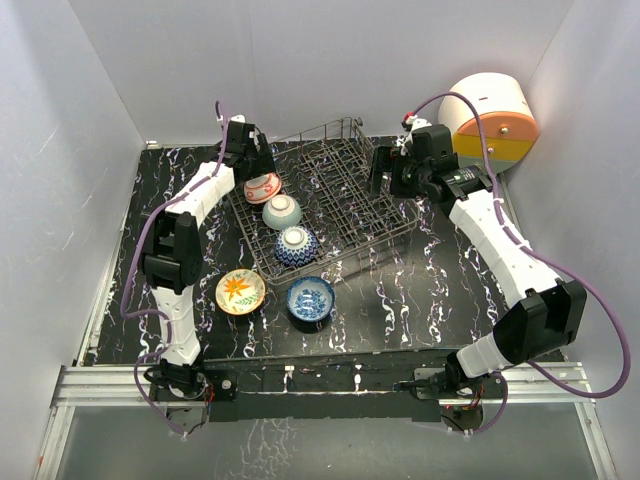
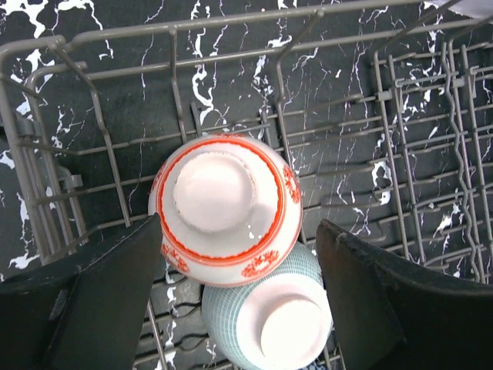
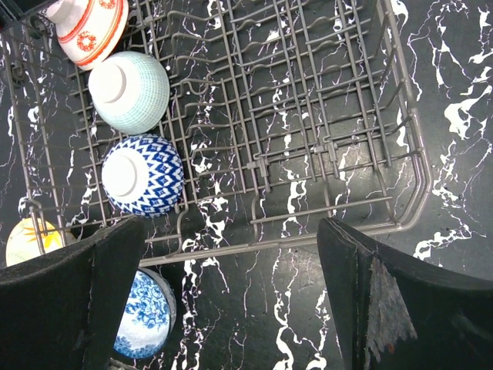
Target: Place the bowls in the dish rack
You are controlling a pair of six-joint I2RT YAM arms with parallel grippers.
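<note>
The dark grey wire dish rack (image 1: 345,190) stands at the back middle. Three bowls lie bottom-up in its left row: orange-red (image 1: 262,186), grey-green (image 1: 282,211) and blue-white diamond-patterned (image 1: 297,245). A yellow floral bowl (image 1: 240,291) and a blue-white bowl (image 1: 311,299) sit upright on the table in front of the rack. My left gripper (image 1: 252,162) is open just above the orange-red bowl (image 2: 223,208), jaws on either side of it, with the grey-green bowl (image 2: 269,324) below. My right gripper (image 1: 388,175) is open and empty above the rack's right edge (image 3: 308,116).
A round white-orange-yellow drawer unit (image 1: 492,120) stands at the back right, behind the right arm. White walls close in the black marbled table (image 1: 420,290) on three sides. The right wrist view also shows the yellow bowl (image 3: 27,239) and the blue-white bowl (image 3: 146,324).
</note>
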